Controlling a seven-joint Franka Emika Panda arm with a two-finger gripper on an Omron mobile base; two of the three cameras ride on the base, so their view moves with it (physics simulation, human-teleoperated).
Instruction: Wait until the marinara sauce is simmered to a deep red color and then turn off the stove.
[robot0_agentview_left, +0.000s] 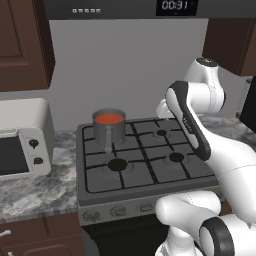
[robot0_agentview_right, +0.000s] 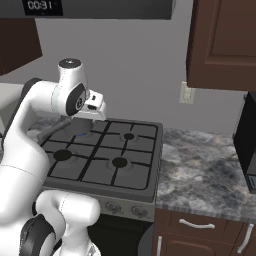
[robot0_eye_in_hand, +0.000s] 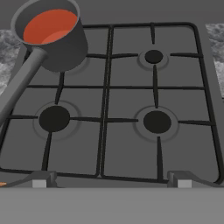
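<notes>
So far I only wait: the sauce (robot0_eye_in_hand: 49, 26) looks orange-red, not deep red, the stove (robot0_eye_in_hand: 131, 105) knobs (robot0_agentview_left: 118, 211) sit untouched, and my pincer (robot0_eye_in_hand: 111, 186) hovers spread, holding nothing.

A white toaster oven (robot0_agentview_left: 22, 140) with two dark knobs sits on the marbled grey counter (robot0_agentview_left: 35, 190), and every other thing can be placed from it. A dark wood wall cabinet (robot0_agentview_left: 22, 42) hangs above it, a clock display (robot0_agentview_left: 175, 6) reading 00:31 glows high up and well off to its right, and a drawer front (robot0_agentview_left: 30, 235) lies below it. Far across from it stands a black appliance (robot0_agentview_right: 248, 145), beneath another dark cabinet (robot0_agentview_right: 222, 42) and beside a pale wall outlet (robot0_agentview_right: 187, 93).
</notes>
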